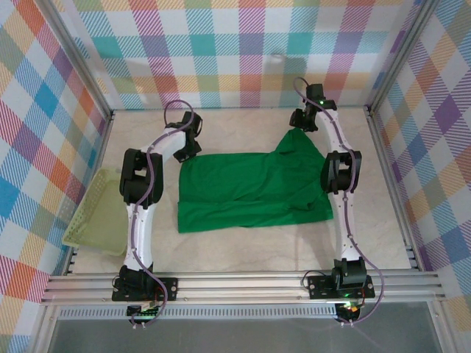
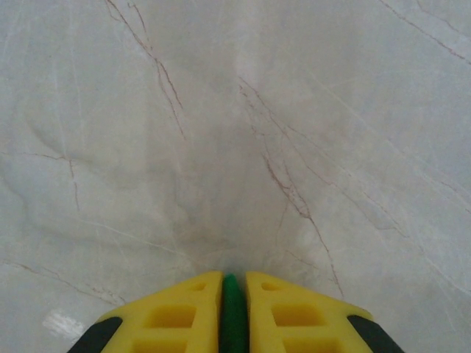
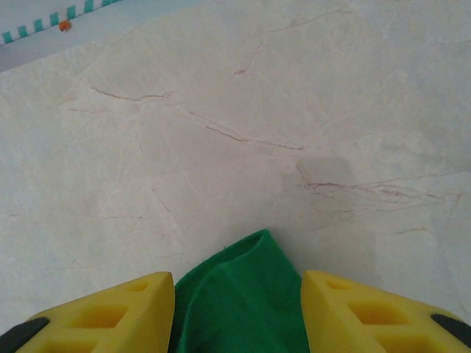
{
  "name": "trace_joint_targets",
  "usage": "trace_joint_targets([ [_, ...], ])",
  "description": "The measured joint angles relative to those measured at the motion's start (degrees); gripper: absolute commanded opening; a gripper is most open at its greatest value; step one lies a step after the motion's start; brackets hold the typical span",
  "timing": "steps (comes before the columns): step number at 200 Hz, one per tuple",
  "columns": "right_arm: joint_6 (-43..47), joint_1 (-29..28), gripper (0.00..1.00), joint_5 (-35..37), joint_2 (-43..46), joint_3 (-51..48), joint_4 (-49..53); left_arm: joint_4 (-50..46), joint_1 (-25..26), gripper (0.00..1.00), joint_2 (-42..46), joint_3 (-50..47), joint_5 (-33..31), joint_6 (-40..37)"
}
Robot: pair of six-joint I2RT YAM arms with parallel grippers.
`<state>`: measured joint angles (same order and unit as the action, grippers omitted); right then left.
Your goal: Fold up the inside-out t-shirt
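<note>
Your left gripper [image 2: 232, 283] is clamped on the t-shirt [image 1: 250, 187] edge. Your right gripper [image 3: 237, 283] stands half open astride a fold at upper right.

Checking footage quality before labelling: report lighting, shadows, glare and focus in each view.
Top external: even, soft light, sharp, t-shirt evenly lit. Left wrist: table crisp, small glare spot lower left, left tool slightly soft. Right wrist: faint grey shadow patch on the table ahead of the right tool.
</note>
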<state>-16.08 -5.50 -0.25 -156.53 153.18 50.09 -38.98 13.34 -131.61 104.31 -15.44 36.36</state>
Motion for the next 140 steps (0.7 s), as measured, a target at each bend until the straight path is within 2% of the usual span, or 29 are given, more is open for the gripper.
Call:
trace_joint_targets([
  [24, -1.68, -0.02, 0.45, 0.07, -1.97, 0.22, 1.18, 0.26, -0.02, 0.13, 0.63, -0.92, 0.57, 0.02],
  [37, -2.29, 0.0, 0.33, 0.48, -2.34, 0.92, 1.14, 0.28, -0.02, 0.12, 0.87, -1.25, 0.85, 0.0],
  [89, -3.13, -0.02, 0.04, 0.59, -2.43, 0.61, 1.42, 0.63, -0.02, 0.05, 2.62, -3.76, 1.51, 0.02],
  [104, -2.4, 0.0, 0.0, 0.61, -2.16, 0.28, 1.2, 1.25, -0.02, 0.04, 3.26, -4.79, 1.79, 0.04],
  [140, -0.72, -0.02, 0.0, 1.27, 1.62, -5.64, -0.09, 2.1, -0.02, 0.01, 4.87, -7.3, 2.36, 0.02],
])
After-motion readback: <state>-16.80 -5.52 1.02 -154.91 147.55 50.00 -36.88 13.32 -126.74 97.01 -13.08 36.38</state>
